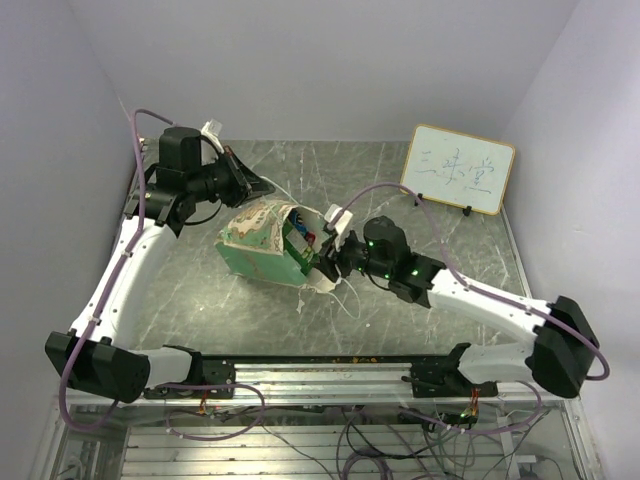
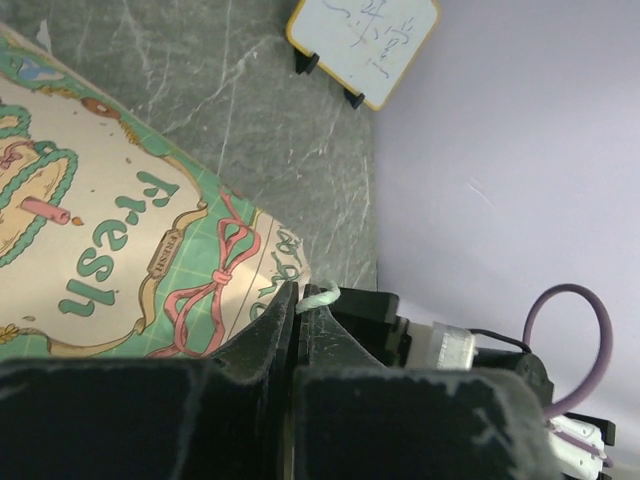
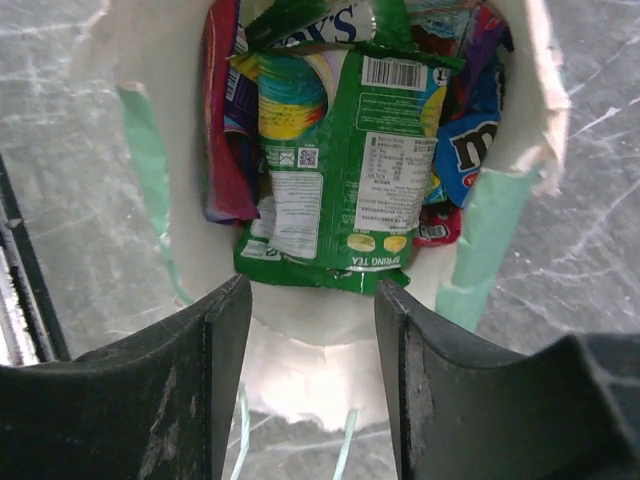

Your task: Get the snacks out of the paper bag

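The mint-green paper bag (image 1: 255, 245) lies on its side mid-table, its mouth facing right. Inside the mouth show the snacks (image 1: 300, 238): a green packet (image 3: 340, 170) in front, a purple-blue one (image 3: 480, 140) to its right, a pink-red one (image 3: 225, 130) to its left. My right gripper (image 3: 312, 290) is open at the mouth, its fingers standing over the bag's cream lower lip (image 3: 300, 350), the green packet's edge at their tips. My left gripper (image 2: 297, 290) is shut on the bag's pale string handle (image 2: 322, 296), behind the bag's printed side (image 2: 100, 230).
A white framed whiteboard (image 1: 458, 169) stands at the back right, near the right wall. Grey walls close in the table on the left, back and right. Loose handle strings trail on the marble surface (image 1: 330, 300) below the bag's mouth.
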Controlling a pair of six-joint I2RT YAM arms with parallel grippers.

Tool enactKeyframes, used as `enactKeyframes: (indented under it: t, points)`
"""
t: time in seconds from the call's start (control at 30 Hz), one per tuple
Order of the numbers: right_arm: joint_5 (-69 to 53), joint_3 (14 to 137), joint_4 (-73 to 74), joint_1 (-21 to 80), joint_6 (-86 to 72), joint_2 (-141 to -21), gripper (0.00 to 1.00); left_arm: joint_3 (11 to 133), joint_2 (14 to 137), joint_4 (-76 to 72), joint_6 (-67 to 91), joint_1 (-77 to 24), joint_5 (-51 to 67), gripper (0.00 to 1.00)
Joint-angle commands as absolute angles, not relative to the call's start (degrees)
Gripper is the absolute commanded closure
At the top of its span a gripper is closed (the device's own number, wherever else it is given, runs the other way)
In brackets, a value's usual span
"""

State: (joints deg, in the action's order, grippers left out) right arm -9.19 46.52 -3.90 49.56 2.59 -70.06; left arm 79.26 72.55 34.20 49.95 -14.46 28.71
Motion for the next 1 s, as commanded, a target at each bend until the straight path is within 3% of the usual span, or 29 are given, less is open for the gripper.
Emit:
enactKeyframes:
  t: [0.0,0.23,0.5,0.6,0.67,0.8,0.97]
  points:
    - [-11.39,46.82,-12.63,49.62,8.85,-75.12,0.5,81.34,72.9,37.42,50.57,-14.67,28.21,0.93]
    - [-14.5,48.97,-17.48,49.65,12.17,-84.04,0.53,87.31,74.59,43.12,47.05,-14.68,26.35,0.93]
    - [-21.58,52.28,-19.92,50.06,13.06,-91.1,0.29,86.42,73.5,43.03,47.3,-14.59,25.87,0.93]
    - [-23.92,53.84,-20.94,50.36,11.93,-93.35,0.12,86.31,73.46,43.68,46.37,-14.59,25.74,0.93]
    - [-22.88,54.77,-21.54,50.97,11.7,-94.96,0.06,86.47,73.68,44.51,45.48,-14.59,25.75,0.93]
    - [-17.46,55.65,-23.9,51.68,12.19,-97.43,0.07,85.95,73.72,44.87,45.11,-14.59,25.54,0.93]
    - [-12.23,56.81,-23.95,51.74,13.06,-99.93,0.18,85.57,73.26,45.44,44.98,-14.59,24.95,0.93]
